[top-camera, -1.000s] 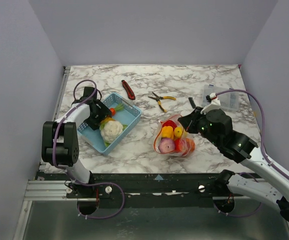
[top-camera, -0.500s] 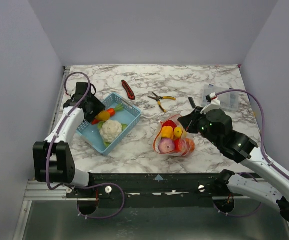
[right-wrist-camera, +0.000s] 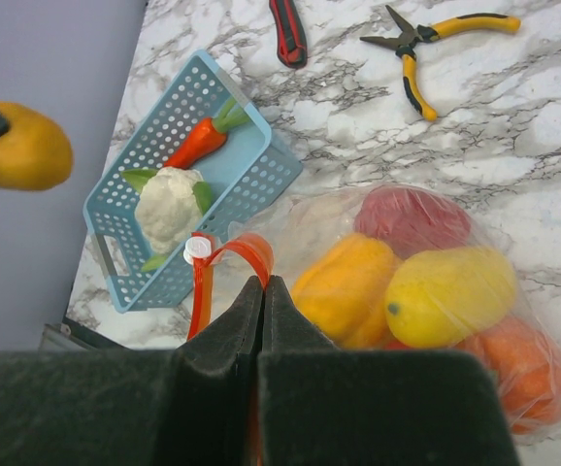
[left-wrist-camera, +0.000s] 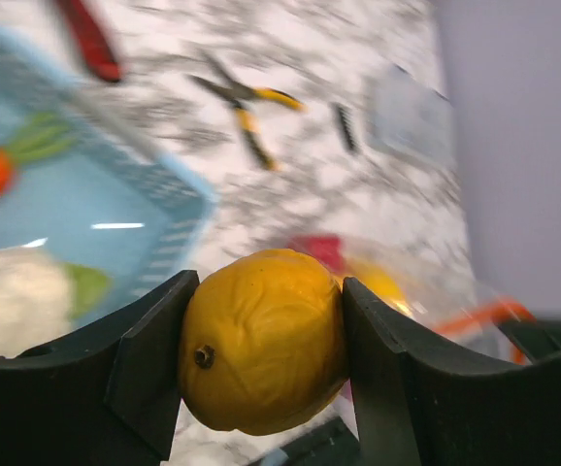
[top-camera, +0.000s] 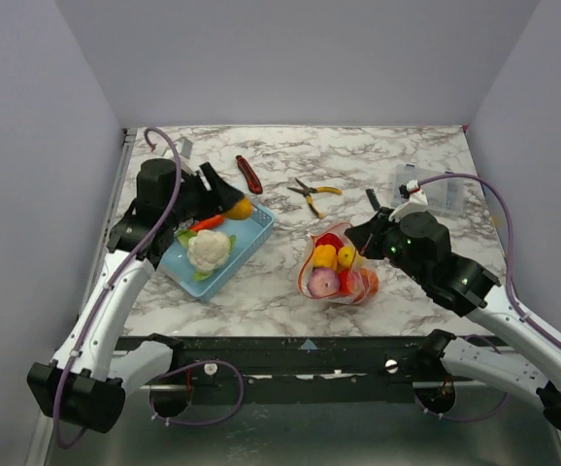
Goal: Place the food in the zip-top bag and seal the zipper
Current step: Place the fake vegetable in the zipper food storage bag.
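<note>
My left gripper (top-camera: 234, 206) is shut on a yellow-orange fruit (left-wrist-camera: 261, 340) and holds it in the air over the right corner of the blue basket (top-camera: 253, 231). The fruit also shows at the left of the right wrist view (right-wrist-camera: 18, 146). A white cauliflower (top-camera: 208, 249) and an orange carrot (top-camera: 206, 222) lie in the basket. The zip-top bag (top-camera: 337, 270) lies mid-table with red, yellow, orange and purple-pink food inside. My right gripper (right-wrist-camera: 264, 286) is shut on the bag's mouth at the orange-red zipper (right-wrist-camera: 232, 248) and holds it up.
A red-handled knife (top-camera: 249, 174), yellow-handled pliers (top-camera: 314, 194) and a small black object (top-camera: 372, 199) lie behind the bag. A rigid clear compartment box (top-camera: 426, 189) stands at the back right. Walls close off three sides.
My left arm has lifted the yellow-orange fruit out of the basket and swung it up and to the right, toward the bag. The right arm and bag have not moved.
</note>
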Robot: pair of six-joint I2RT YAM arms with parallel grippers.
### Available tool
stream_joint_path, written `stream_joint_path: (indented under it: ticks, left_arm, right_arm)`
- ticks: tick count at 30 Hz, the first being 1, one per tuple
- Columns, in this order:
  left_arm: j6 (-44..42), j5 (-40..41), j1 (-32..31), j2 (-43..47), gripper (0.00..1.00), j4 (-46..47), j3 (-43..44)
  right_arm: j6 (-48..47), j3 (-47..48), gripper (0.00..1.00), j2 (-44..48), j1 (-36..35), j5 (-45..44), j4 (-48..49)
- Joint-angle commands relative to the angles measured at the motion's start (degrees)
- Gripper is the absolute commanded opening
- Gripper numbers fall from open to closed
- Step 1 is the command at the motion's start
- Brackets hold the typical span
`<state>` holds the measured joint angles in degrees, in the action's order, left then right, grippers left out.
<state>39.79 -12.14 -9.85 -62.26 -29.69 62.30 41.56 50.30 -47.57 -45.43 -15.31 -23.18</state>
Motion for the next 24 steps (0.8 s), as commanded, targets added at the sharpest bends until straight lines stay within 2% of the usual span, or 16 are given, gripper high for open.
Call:
stream_joint_path:
  ticks: [1,4,6,11,16,24]
  left_arm:
    - [-3.73,-18.26,-13.61,3.03,0.07,10.4,-0.9]
    - [-2.91,-17.26,-22.79,3.58,0.07,13.59,-2.5]
    - [-4.79,-12.97,-27.87,3.58,0.1,12.48,-1.78]
    - [-7.59,-5.16,-36.24,1.29,0.19,9.6,1.04]
    - [-6.66,-2.27,-39.81,-4.58,0.27,8.99,3.95]
    - [-6.82,0.57,-40.92,-13.45,0.48,6.76,11.88]
  right_arm:
    - [0.26,1.56,0.0,0.01,-0.19,0.3,2.09]
    - [0.47,1.56,0.0,0.12,-0.22,0.11,2.0]
    - [0.55,1.8,0.0,0.29,-0.18,0.05,1.59]
    - [0.71,1.81,0.0,0.92,-0.19,-0.35,1.02]
    - [0.8,1.71,0.0,0.97,-0.19,-0.34,1.29]
    - [1.13,1.62,0.0,0.41,-0.19,0.19,1.99]
